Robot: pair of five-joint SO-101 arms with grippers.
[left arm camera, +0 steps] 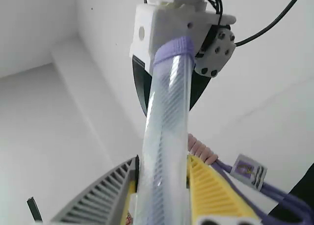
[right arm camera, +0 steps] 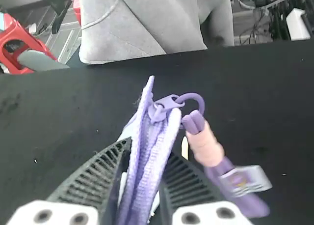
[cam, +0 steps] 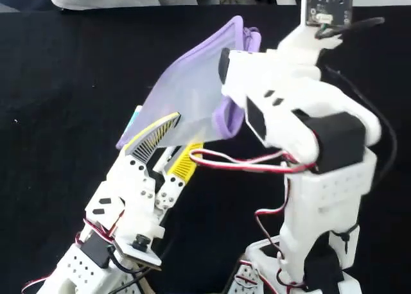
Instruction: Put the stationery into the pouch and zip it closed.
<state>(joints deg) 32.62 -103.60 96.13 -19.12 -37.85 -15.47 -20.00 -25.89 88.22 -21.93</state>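
Left claw (left arm camera: pixel 162 162) is part open around the near end of the pouch (cam: pixel 186 88). The pouch hangs in the air above the table (cam: pixel 64 82), its long axis running away up to the right claw (right arm camera: pixel 147 146), which pinches the zipper edge. Zipper pull (right arm camera: pixel 169 103) dangles just past those fingertips, so the right arm's way nearer to it, I'd say, but that claw is busy holding.

The white left arm stretches forward and upward. Its gripper (cam: pixel 180 135) (left arm camera: pixel 162 185), with one grey and one yellow finger, is part open around the translucent purple-edged pouch (cam: pixel 186 95). The white right arm bends over, and its dark-fingered gripper (cam: pixel 226 82) (right arm camera: pixel 147 167) pinches the pouch's zipper edge.
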